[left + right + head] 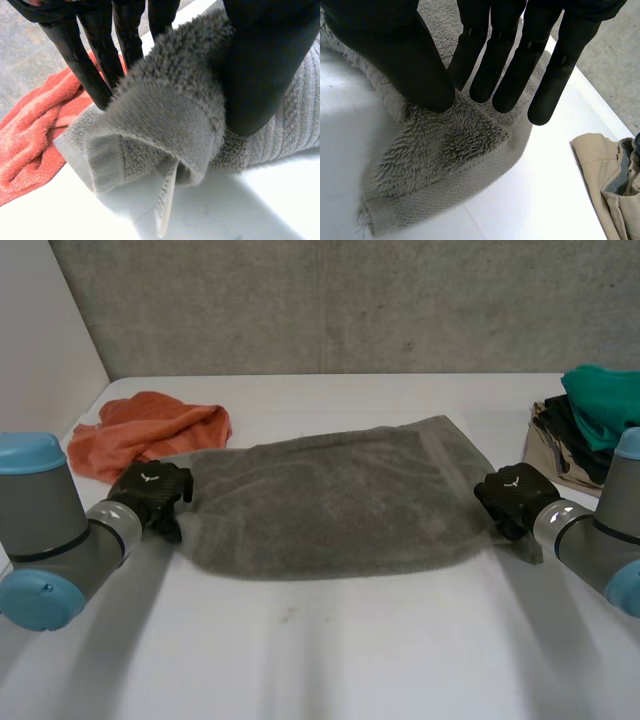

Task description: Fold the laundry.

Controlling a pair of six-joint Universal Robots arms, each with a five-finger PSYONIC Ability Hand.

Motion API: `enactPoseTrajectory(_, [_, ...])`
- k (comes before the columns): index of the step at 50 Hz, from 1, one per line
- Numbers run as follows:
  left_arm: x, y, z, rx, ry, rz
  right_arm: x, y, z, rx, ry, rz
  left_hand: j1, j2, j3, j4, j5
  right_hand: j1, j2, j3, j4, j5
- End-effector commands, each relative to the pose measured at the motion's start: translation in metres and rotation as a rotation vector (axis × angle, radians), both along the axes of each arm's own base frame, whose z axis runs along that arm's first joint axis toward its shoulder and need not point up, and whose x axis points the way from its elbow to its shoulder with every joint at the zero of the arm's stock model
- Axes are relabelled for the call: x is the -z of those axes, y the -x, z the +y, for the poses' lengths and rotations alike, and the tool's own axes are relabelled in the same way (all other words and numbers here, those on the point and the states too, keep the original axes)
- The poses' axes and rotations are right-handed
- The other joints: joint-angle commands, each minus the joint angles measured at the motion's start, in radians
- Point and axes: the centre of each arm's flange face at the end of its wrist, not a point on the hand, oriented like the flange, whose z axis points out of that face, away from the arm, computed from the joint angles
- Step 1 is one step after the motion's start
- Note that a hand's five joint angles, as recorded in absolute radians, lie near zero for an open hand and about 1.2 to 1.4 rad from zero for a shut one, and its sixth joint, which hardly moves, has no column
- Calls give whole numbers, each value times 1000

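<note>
Each hand carries a small white mark (148,478) on its back, too small to read. A pale tag (167,200) hangs edge-on from the towel's corner at the left thumb, with no print legible.

The grey towel (330,500) lies spread at the middle of the white table (330,650). The left hand (152,495), at the towel's 9 o'clock, pinches that corner between thumb and fingers. The right hand (515,498), at 3 o'clock, nips a ridge of pile between thumb and straight fingers.

An orange cloth (145,430) lies at the towel's 10 o'clock, touching it. A green, dark and beige heap (590,430) sits at 2 o'clock. A grey concrete wall (350,300) stands at 12 o'clock and a white panel (40,330) at 9.
</note>
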Motion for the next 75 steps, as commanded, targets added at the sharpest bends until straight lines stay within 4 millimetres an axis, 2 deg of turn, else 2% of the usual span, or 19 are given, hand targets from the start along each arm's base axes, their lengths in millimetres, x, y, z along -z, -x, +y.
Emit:
enactPoseTrajectory(1, [-15,-3,4,-2,9,5,-7,0,1,13,6,1,718,721,727,724,725,264,217,209,204,229])
enactPoseTrajectory(5, [-24,-6,13,-3,-18,5,-18,2,7,20,-11,13,735,737,744,741,742,264,217,209,204,229])
enactPoseTrajectory(9, [-40,-7,30,11,-53,6,-40,3,18,15,-44,28,735,737,744,741,742,264,217,209,204,229])
enactPoseTrajectory(11, [-55,-9,39,22,-61,17,-59,4,23,16,-41,22,735,737,744,741,742,264,217,209,204,229])
enactPoseTrajectory(14, [-75,-13,43,21,-41,46,-85,4,25,13,5,5,735,737,744,741,742,264,217,209,204,229])
enactPoseTrajectory(17, [-94,-13,40,18,2,92,-96,2,22,15,44,-13,735,737,744,741,742,264,217,209,204,229])
enactPoseTrajectory(19, [-97,-11,35,19,8,110,-102,-3,15,15,81,-39,735,737,744,741,742,264,217,209,204,229])
enactPoseTrajectory(24, [-77,-6,6,-4,-20,105,-92,-20,-3,14,111,-99,735,737,744,741,742,264,217,209,204,229])
enactPoseTrajectory(32, [-28,0,-55,-104,-36,-10,-66,-37,-37,98,189,-167,729,732,738,736,737,264,217,209,204,229])
enactPoseTrajectory(35, [-18,1,-70,-125,-24,-36,-61,-44,-48,133,253,-188,513,516,522,519,520,264,217,209,204,229])
enactPoseTrajectory(39, [-15,10,-83,-108,-2,-35,-58,-55,-54,154,318,-197,-50,-48,-41,-44,-43,264,217,209,204,229])
enactPoseTrajectory(40, [-16,16,-84,-90,6,-33,-57,-58,-54,156,336,-198,-261,-258,-252,-255,-253,264,217,209,204,229])
enactPoseTrajectory(43, [-21,20,-84,-79,20,-31,-56,-63,-52,152,346,-197,-483,-480,-473,-476,-475,264,217,209,204,229])
enactPoseTrajectory(50, [-66,13,-71,-85,105,-16,-54,-65,-42,141,328,-177,-487,-484,-478,-481,-479,264,217,209,204,229])
enactPoseTrajectory(53, [-73,8,-54,-63,113,-26,-53,-62,-39,144,317,-168,-393,-390,-384,-387,-385,264,217,209,204,229])
enactPoseTrajectory(58, [-63,-2,-24,1,78,-95,-50,-58,-33,142,295,-161,-114,-111,-105,-108,-107,264,217,209,204,229])
enactPoseTrajectory(64, [-31,-13,0,90,-11,-193,-43,-56,-25,117,268,-143,-57,-55,-48,-51,-50,264,217,209,204,229])
enactPoseTrajectory(68, [-17,-16,-3,110,-39,-204,-38,-57,-22,104,258,-127,-160,-158,-151,-154,-153,264,217,209,204,229])
enactPoseTrajectory(75, [0,-18,-16,101,-70,-206,-33,-56,-20,104,243,-113,-152,-149,-142,-145,-144,264,217,209,204,229])
